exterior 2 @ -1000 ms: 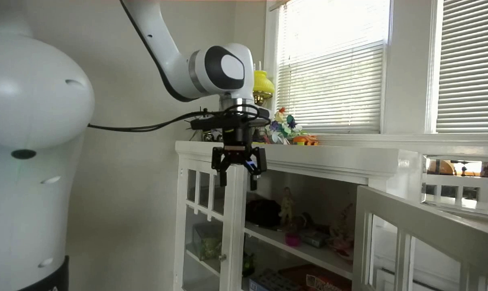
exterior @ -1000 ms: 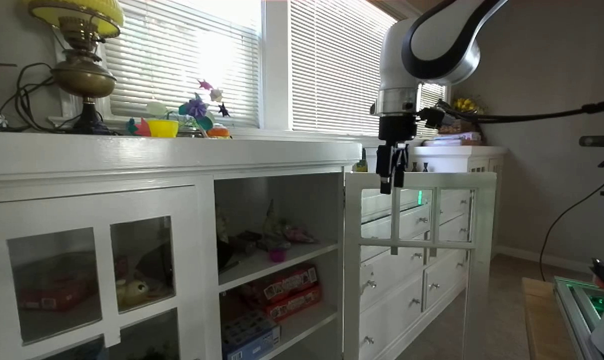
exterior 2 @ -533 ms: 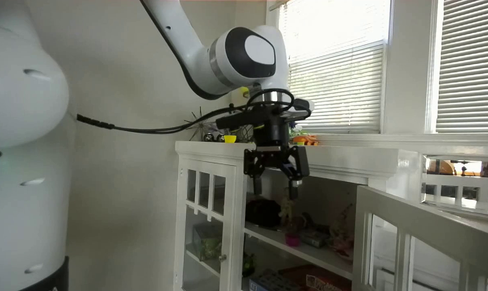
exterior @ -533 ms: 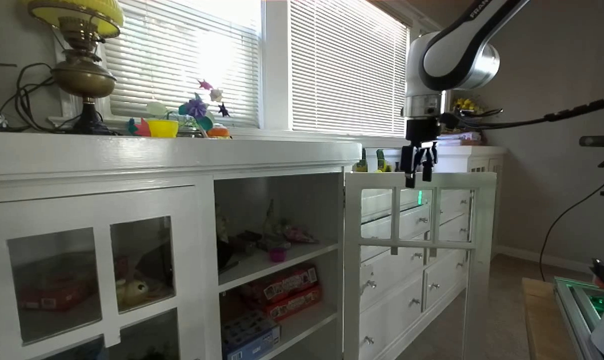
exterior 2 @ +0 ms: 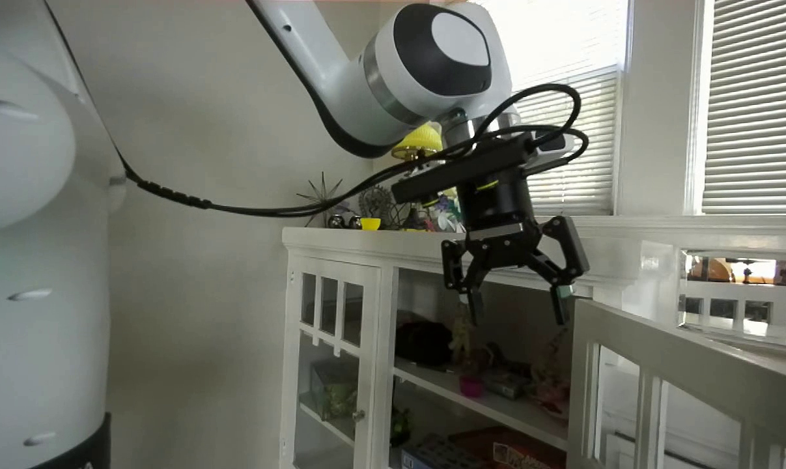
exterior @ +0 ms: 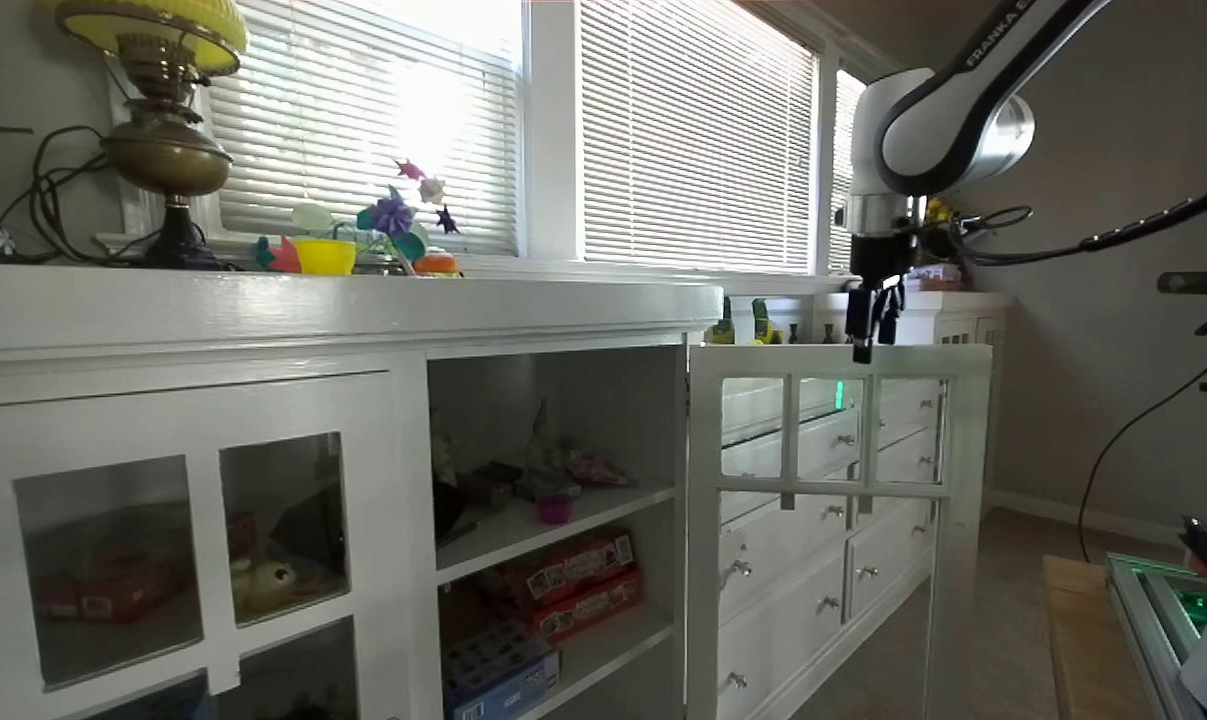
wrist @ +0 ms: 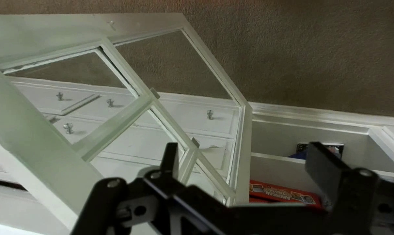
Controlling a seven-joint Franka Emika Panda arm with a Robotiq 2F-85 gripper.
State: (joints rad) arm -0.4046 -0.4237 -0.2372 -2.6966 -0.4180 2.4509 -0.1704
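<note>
My black gripper (exterior 2: 519, 316) stands open with nothing between its fingers. It hangs in front of the white cabinet's open bay, tilted in an exterior view. Nearest to it is the cabinet's swung-out white door (exterior 2: 686, 348), with glass panes in its frame. In an exterior view the gripper (exterior: 875, 345) overlaps the top rail of that door (exterior: 753, 361); whether they touch I cannot tell. The wrist view has the door (wrist: 37, 130) slanting across the left, between and beyond the spread fingers. A red box (wrist: 278, 192) lies on a shelf beyond the gripper.
Inside the cabinet are a pink cup (exterior: 554, 510), red boxes (exterior: 585, 603) and a blue box (exterior: 503, 672). On its top (exterior: 343, 300) stand a brass lamp (exterior: 168, 150), a yellow cup (exterior: 325, 256) and paper flowers (exterior: 393, 215). A black cable (exterior 2: 256, 212) trails from the wrist.
The arm has moved towards the swung-out door, rightward in both exterior views, and the gripper has tilted. It stays open throughout. Door and shelf items have not moved.
</note>
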